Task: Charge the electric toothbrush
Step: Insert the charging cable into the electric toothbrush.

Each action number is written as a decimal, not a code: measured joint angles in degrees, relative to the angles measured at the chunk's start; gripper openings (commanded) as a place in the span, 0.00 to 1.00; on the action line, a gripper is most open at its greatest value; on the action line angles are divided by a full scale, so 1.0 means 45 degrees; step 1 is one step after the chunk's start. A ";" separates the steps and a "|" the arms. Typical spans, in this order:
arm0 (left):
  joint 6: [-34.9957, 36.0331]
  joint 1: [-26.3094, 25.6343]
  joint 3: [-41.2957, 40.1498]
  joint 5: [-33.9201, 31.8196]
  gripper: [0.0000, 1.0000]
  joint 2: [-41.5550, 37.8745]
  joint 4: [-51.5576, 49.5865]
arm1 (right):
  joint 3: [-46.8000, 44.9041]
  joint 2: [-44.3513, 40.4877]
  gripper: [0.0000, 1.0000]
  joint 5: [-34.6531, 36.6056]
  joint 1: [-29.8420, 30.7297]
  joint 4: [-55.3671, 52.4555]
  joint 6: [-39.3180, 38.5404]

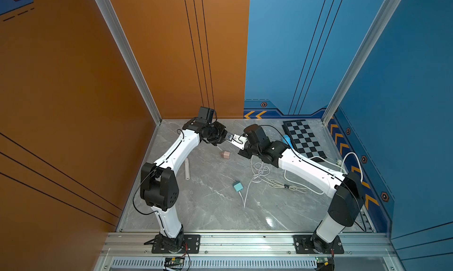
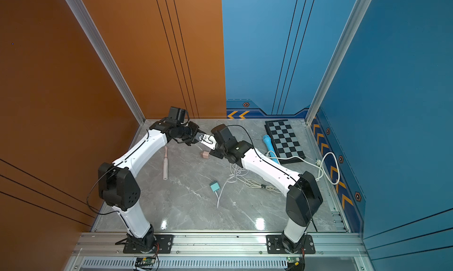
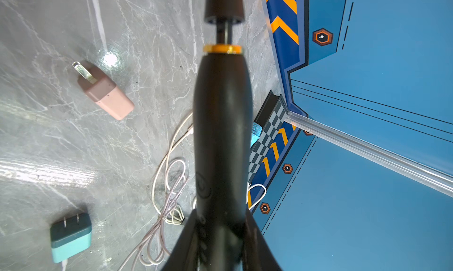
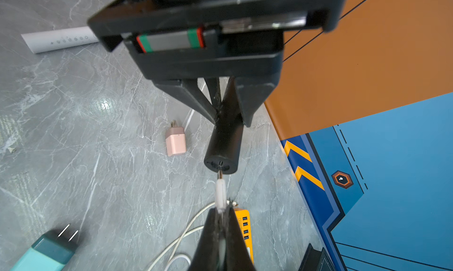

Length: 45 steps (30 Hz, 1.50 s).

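The left gripper [image 3: 220, 223] is clasping a smooth, matte-black, tapered toothbrush handle [image 3: 223, 122] between narrow jaws. The right gripper [image 4: 220, 223], jaws nearly together, is pinching a slim white plastic plug [image 4: 220, 193] at the handle's round base.

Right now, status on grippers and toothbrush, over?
Left gripper shut on black toothbrush. Right gripper shut on white plug, tip at base port. Nothing in between.

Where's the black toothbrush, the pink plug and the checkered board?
black toothbrush [image 3: 223, 135]: left wrist view, middle of its handle.
pink plug [image 3: 107, 98]: left wrist view, its body.
checkered board [image 1: 304, 139]: a top view, its centre squares.
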 measured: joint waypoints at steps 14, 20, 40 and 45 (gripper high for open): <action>-0.0097 0.0010 -0.0024 0.0107 0.00 0.0180 -0.0029 | 0.0121 0.0321 0.03 -0.0005 -0.0087 0.0117 0.0010; -0.0238 -0.0005 -0.0024 0.0180 0.00 0.0209 -0.0015 | 0.0170 0.0321 0.03 -0.0068 -0.0083 0.0141 0.0010; -0.0267 0.0000 -0.0005 0.0209 0.00 0.0369 0.0034 | 0.0544 0.0661 0.00 0.0097 -0.0083 -0.0248 0.0131; -0.0194 0.0000 0.0053 0.0155 0.00 0.0369 0.0029 | 0.0733 0.0738 0.00 0.0092 -0.0083 -0.0408 0.0311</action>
